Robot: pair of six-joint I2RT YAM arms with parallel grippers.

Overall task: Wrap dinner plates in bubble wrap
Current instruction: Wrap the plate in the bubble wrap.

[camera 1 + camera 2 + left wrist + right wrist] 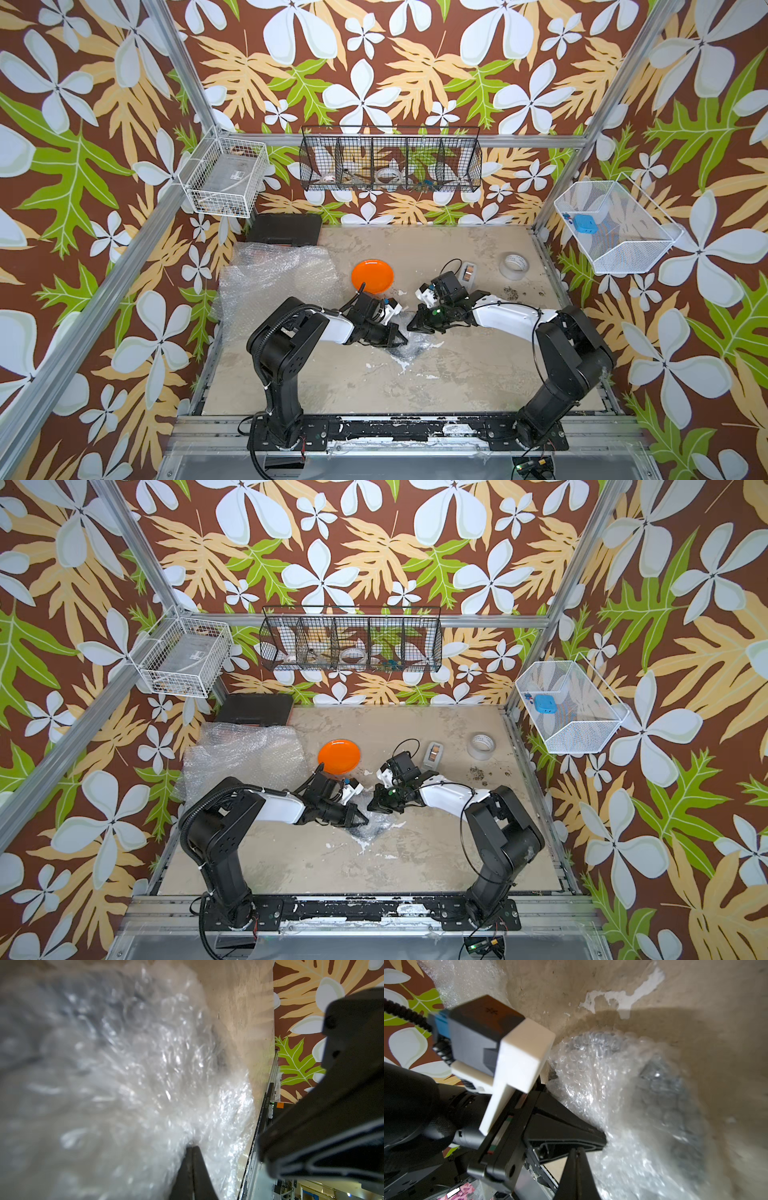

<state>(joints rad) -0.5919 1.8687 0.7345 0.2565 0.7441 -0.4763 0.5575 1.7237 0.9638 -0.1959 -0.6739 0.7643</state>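
Bubble wrap (145, 1068) is lying bunched over the black plate (662, 1093) at the middle of the table (457, 374). Both the left gripper (192, 1147) and the right gripper (576, 1150) are pinching it, jaws closed. Just beyond, the orange plate (372, 276) is sitting bare, and spare sheets (274, 282) are lying far left.

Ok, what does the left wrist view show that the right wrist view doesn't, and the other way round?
Left wrist only: a small orange square beyond the table edge. Right wrist only: the left arm's wrist camera, a white patch on the table, a spare bubble wrap sheet beyond. Both: the left gripper and right gripper, shut, at the bubble wrap bundled over a dark shape, probably the black plate.
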